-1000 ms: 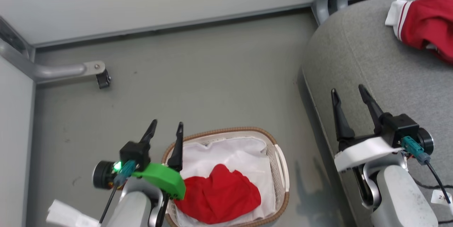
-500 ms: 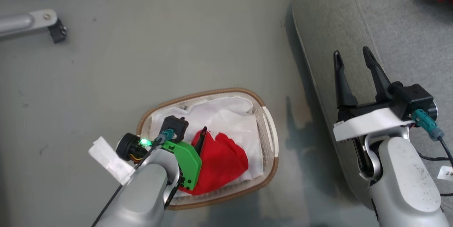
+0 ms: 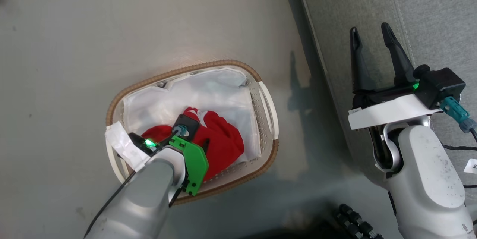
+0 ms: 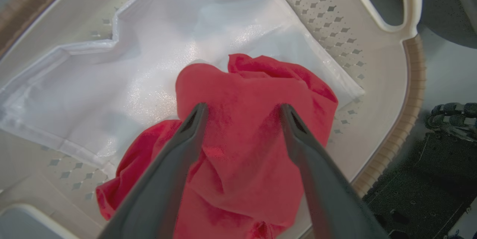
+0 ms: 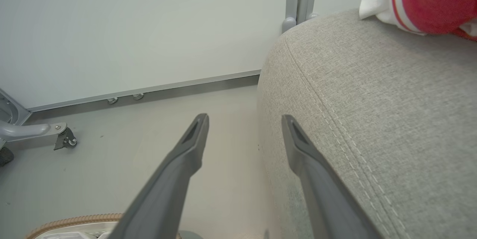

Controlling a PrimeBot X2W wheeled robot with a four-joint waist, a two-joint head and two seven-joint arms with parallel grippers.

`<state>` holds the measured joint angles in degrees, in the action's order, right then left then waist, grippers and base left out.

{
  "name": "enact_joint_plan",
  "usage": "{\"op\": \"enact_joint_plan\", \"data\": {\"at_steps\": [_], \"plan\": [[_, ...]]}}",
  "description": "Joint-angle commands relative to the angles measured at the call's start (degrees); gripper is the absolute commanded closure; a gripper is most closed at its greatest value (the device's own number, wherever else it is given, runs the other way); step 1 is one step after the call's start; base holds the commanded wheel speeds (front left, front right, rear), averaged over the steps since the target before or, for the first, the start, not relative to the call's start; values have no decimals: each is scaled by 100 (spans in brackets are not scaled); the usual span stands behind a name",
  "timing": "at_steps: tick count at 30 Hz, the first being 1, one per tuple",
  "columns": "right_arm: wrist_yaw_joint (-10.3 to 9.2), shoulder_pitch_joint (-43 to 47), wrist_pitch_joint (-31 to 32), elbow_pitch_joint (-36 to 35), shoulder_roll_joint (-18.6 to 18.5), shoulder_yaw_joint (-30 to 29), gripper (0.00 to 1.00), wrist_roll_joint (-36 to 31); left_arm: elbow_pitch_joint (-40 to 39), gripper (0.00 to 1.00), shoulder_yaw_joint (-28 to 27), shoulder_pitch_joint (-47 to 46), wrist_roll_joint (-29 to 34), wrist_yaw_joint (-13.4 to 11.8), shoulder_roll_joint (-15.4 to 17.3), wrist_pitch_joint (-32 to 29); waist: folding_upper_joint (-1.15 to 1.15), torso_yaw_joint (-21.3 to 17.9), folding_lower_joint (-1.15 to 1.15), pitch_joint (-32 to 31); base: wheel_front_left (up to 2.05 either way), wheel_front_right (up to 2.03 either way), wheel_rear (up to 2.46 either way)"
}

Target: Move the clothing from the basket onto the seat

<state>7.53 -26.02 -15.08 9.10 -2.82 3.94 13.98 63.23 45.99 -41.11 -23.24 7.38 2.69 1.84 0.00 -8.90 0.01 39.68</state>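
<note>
Since it is loose, bunched cloth, handling: the red garment (image 4: 242,138) with a white patch should be light, limp and easy to pinch, not fragile; it could drag the liner (image 4: 149,56) up if both are caught.
Where it lies: in the basket (image 3: 186,68), on the white liner, toward the robot's side.
Hold point: the raised fold at the heap's middle, clear of the liner.
Left arm: the left gripper (image 4: 243,106) is spread, tips straddling that fold, nothing pinched yet.
Right arm: the right gripper (image 3: 369,29) is spread and empty, over the edge of the seat (image 3: 428,8).
Other cloth: the striped garment (image 5: 428,0) lies on the seat.
Writing: a white tag (image 3: 470,165) by the right arm bears a mark too small to read; no brand seen.
</note>
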Motion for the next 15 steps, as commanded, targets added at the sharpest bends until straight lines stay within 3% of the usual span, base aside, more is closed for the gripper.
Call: {"op": "enact_joint_plan", "data": {"at_steps": [1, 13, 14, 15], "plan": [[-8, -81, -14, -28, -14, 11, 0, 39, 86, 0, 7, -144, -35, 15, 59, 12, 0, -160, -1, 330, 0, 0, 0], [-8, -261, -14, -62, -15, 177, 0, 151, 672, 0, 82, -440, -358, 16, 65, -128, 0, -218, -1, 696, 0, 0, 0], [-8, -273, -14, -66, -15, 192, 0, 156, 692, 5, 94, -440, -382, 16, 64, -146, 0, -229, -1, 717, 0, 0, 0], [-8, -277, -14, -65, -15, 199, 0, 159, 707, 32, 109, -434, -405, 16, 61, -175, 0, -236, -1, 727, 0, 0, 0]]}}
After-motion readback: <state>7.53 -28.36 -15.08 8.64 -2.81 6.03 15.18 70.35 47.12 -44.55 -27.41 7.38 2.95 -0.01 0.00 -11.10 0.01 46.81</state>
